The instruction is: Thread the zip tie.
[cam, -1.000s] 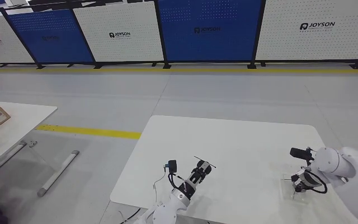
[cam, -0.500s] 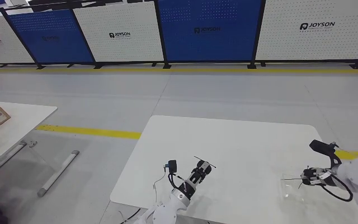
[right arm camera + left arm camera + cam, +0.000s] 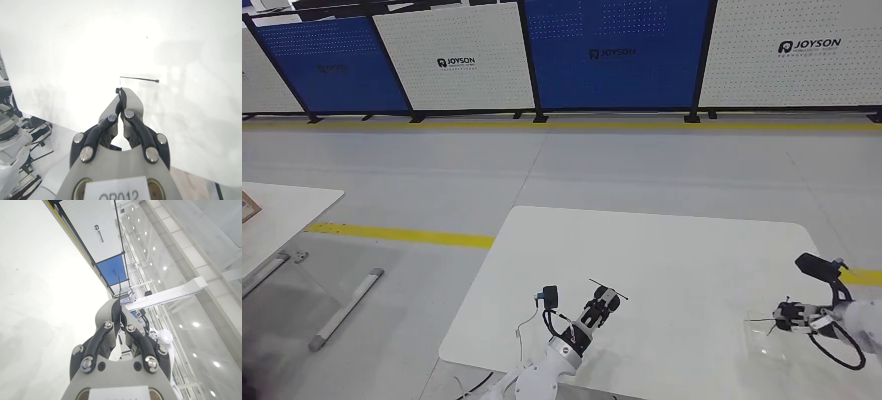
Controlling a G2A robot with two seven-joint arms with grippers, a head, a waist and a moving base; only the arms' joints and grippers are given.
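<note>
Grips a thin black zip tie in the left pincer, pressed tight on the strap, slim tail poking straight out past the tips. Sits over the white bench, close to its front edge. Over near the right edge, pinches a second tie just below its small square head in the right pincer, closed hard on it. Shows a third tie, straight and flat, just beyond that tip. Offers a wide run of bench between the two pincers, well apart.
</note>
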